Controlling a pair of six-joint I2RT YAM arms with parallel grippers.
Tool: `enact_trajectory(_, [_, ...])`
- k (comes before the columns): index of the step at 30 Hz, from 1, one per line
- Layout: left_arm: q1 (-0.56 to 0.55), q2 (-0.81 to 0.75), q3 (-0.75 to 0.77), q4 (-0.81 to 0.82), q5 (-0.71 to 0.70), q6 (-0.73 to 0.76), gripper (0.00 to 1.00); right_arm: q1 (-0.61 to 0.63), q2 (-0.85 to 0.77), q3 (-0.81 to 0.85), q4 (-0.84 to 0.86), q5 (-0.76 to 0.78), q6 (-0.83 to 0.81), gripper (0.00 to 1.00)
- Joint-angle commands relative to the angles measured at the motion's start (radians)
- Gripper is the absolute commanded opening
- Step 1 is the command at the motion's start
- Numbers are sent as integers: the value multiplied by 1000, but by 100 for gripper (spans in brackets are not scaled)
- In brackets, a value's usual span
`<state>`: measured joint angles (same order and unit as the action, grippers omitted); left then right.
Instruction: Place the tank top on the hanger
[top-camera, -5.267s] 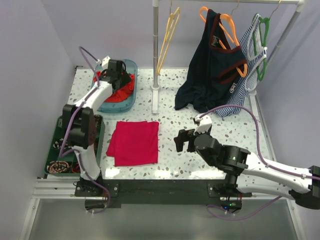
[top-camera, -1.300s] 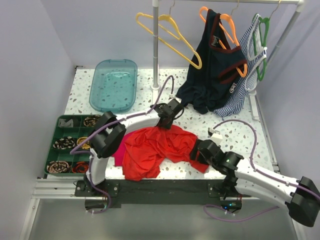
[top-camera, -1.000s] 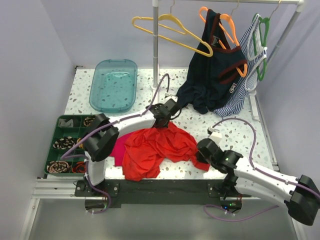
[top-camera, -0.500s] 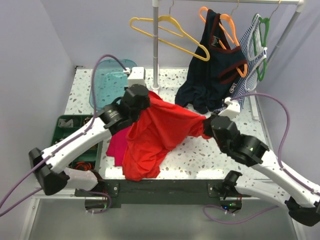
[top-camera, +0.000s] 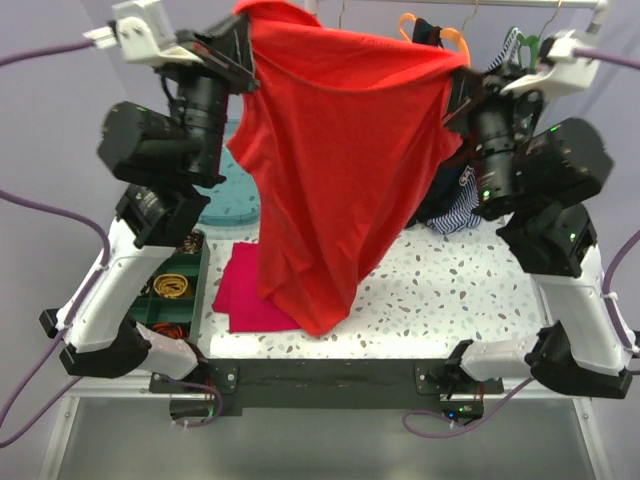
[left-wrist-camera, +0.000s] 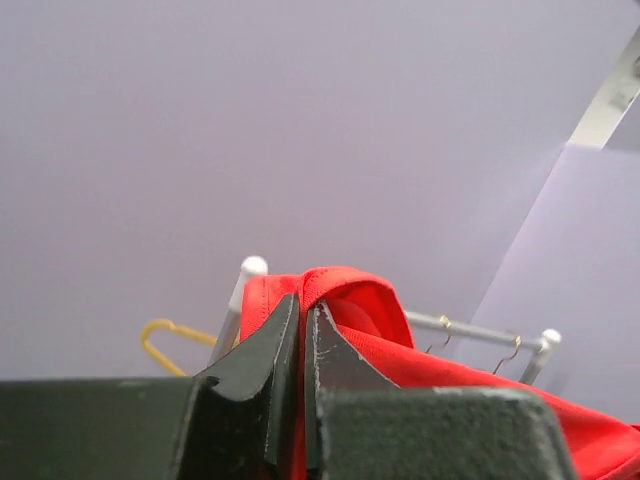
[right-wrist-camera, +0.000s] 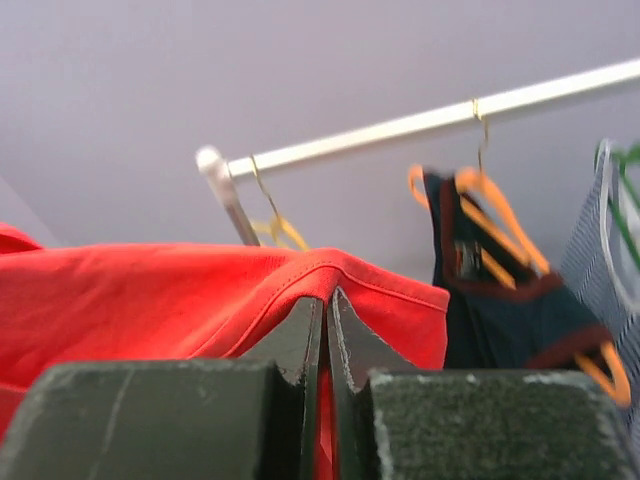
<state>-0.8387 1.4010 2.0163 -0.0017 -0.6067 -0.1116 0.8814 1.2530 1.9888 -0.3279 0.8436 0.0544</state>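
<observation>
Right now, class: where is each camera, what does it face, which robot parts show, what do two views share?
Top: above, behind the arms, facing the table; both arms show.
Left wrist: faces the wall; left gripper, shut on the tank top.
Right wrist: faces the rail; right gripper, shut on it too.
Wrist views share tank top and rail.

right gripper (right-wrist-camera: 326, 305): jaws pinched tight on the red cloth
tank top (right-wrist-camera: 140, 290): spreads off to the left
hanger (right-wrist-camera: 281, 231): yellow, hooked on the rail (right-wrist-camera: 420, 120)
navy top (right-wrist-camera: 500, 315): hangs at right
</observation>
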Motion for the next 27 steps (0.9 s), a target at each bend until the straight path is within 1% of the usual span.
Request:
enact_trajectory(1, [4,58,140,78,76,76,0,-2,71,229,56,-31,-195,0])
enact_trajectory(2, [4,52,128,86,74,76,0,-4,81,261,55,-35,-202,0])
enact_trajectory(4, [3,8,41,129,64,76,0,-2,77,262,59,-46,-218,0])
enact_trajectory(5, [4,-9,6,134,62,67,0,-4,59,242,50,-49,-215,0])
enact_trajectory(7, [4,-74,-121,118,53,26,0,-2,16,165,20,-52,-157,0])
enact_trajectory(8, [3,-104,-184,120,38,1,0,-2,-15,28,10,-58,-122,0])
enact_trajectory(9, [3,-137,-326,124,24,-25,0,-2,-103,-57,7,-67,-32,0])
enact_trajectory(10, [3,-207,-402,126,16,-81,0,-2,-145,-147,6,-96,14,0])
enact_trajectory(11, [3,-242,-478,126,18,-112,0,-2,-197,-335,6,-113,63,0])
enact_trajectory(12, [4,-278,-625,106,19,-149,0,-2,-278,-426,-11,-127,166,0])
enact_trajectory(13, [3,-343,-699,95,36,-234,0,-2,-321,-515,-25,-141,220,0])
enact_trajectory(14, [3,-374,-776,88,51,-272,0,-2,-355,-691,-37,-173,276,0])
enact_trajectory(15, [3,-426,-917,63,70,-343,0,-2,-427,-782,-62,-201,389,0])
enact_trajectory(16, [4,-447,-983,43,99,-379,0,-4,-461,-970,-65,-237,448,0])
enact_trajectory(17, [3,-465,-1115,20,104,-419,0,-2,-493,-1067,-56,-305,502,0])
enact_trajectory(18, [4,-491,-1186,3,111,-497,0,-2,-551,-1166,-13,-345,601,0])
enact_trajectory(19, [3,-500,-1256,3,160,-534,0,-2,-575,-1350,18,-378,649,0])
enact_trajectory(20, [4,-507,-1378,3,182,-566,0,-2,-592,-1425,41,-440,695,0])
enact_trajectory(21, [1,-517,-1436,15,208,-626,0,-2,-604,-1482,65,-472,770,0])
enact_trajectory(22, [3,-522,-1487,26,244,-649,0,-1,-622,-1578,82,-497,798,0])
enact_trajectory(23, [3,-527,-1563,29,254,-664,0,1,-630,-1614,98,-524,836,1])
enact_trajectory(24, [3,-549,-1590,11,254,-697,0,-2,-639,-1640,92,-553,844,5])
enact_trajectory(25, [3,-565,-1610,3,252,-704,1,2,-653,-1659,76,-560,846,17])
enact_trajectory(26, [1,-583,-1633,3,251,-708,5,2,-662,-1657,52,-560,838,22])
enact_trajectory(27, [1,-618,-1636,-44,248,-709,17,2,-676,-1654,2,-552,829,26])
